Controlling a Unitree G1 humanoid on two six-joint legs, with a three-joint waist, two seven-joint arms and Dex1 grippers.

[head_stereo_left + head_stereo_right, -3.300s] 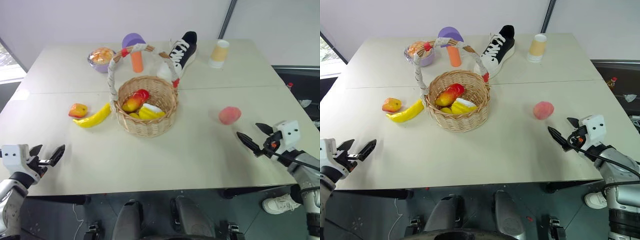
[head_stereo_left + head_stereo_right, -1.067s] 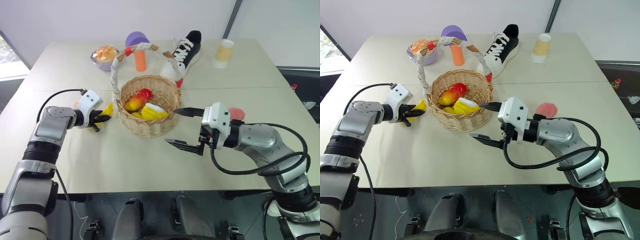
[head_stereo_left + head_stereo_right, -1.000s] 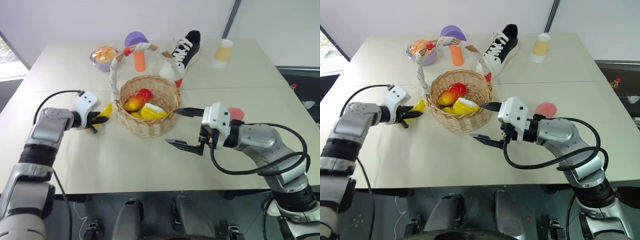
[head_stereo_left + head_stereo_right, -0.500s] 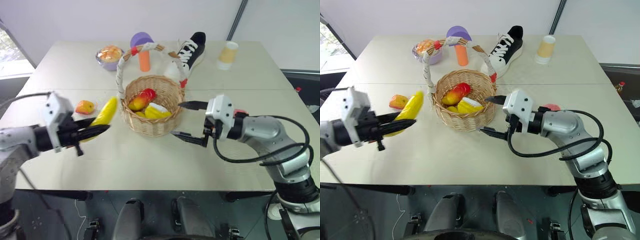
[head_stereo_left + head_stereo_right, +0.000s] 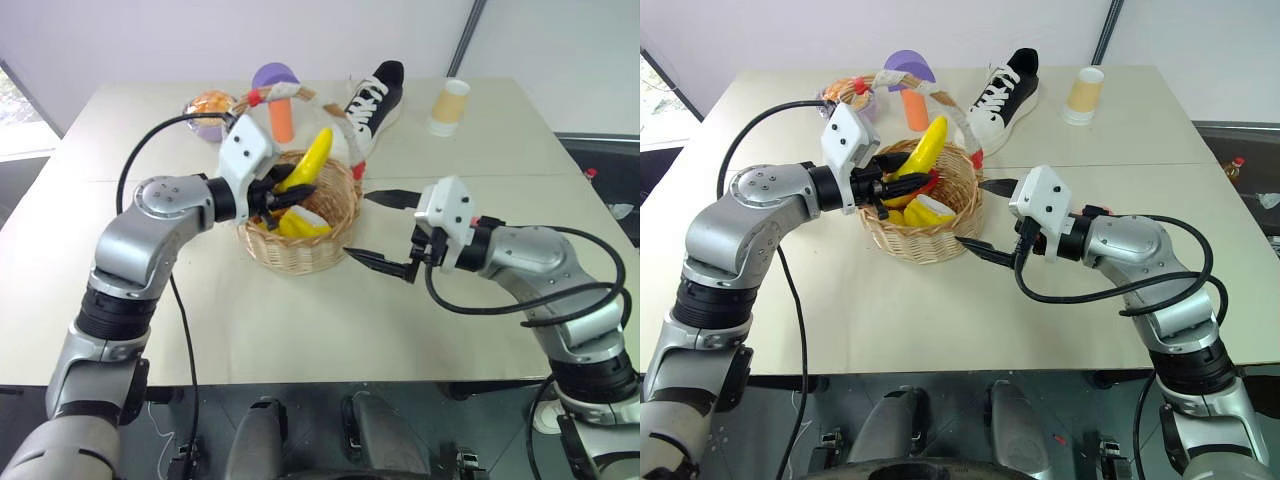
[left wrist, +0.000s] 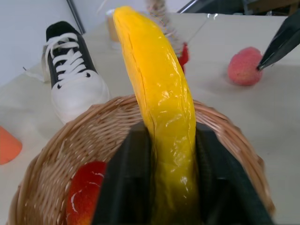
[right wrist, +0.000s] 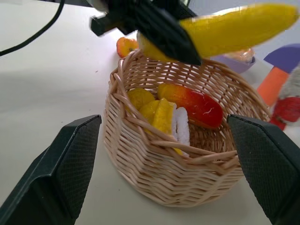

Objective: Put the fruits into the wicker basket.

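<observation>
The left gripper [image 5: 902, 180] hangs over the wicker basket [image 5: 940, 232], its jaws closed on the lower end of the banana [image 5: 923, 145], which juts up and away above the basket's open top. Under it, inside the basket, lie a red-orange mango [image 7: 197, 104] and some yellow-and-white pieces [image 7: 165, 117]. The right gripper [image 5: 380, 228] sits just beside the basket on its right, jaws spread wide with nothing between them, 1 fingertip close to the woven wall. A pink peach [image 6: 243, 66] rests on the worktop [image 5: 300, 320] well to the right of the basket. A small mango-like fruit [image 7: 126, 46] lies on the worktop beyond the basket's left side.
</observation>
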